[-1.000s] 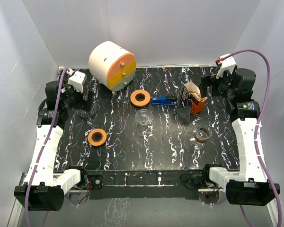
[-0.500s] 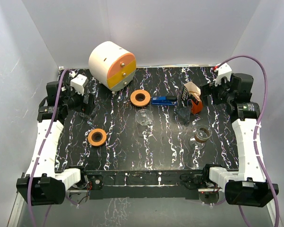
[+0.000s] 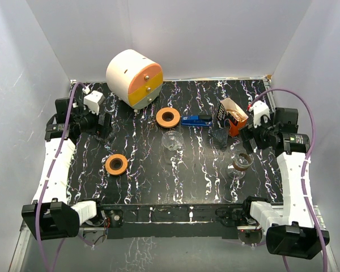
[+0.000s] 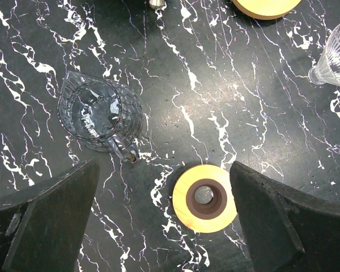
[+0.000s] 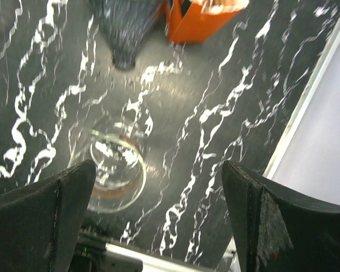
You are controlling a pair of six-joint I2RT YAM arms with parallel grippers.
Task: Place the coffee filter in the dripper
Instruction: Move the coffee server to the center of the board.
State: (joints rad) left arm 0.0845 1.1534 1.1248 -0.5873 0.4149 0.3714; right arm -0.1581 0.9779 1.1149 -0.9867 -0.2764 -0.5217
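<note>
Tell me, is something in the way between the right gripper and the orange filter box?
Nothing visible. Only bare table lies between the open right gripper and the orange filter box. The dark cone stands beside the box, and a glass cup sits below the gripper.

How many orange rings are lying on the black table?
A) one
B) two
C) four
B: the top view shows just two, the far ring beside the white drum and the near ring closer to the front edge.
</note>
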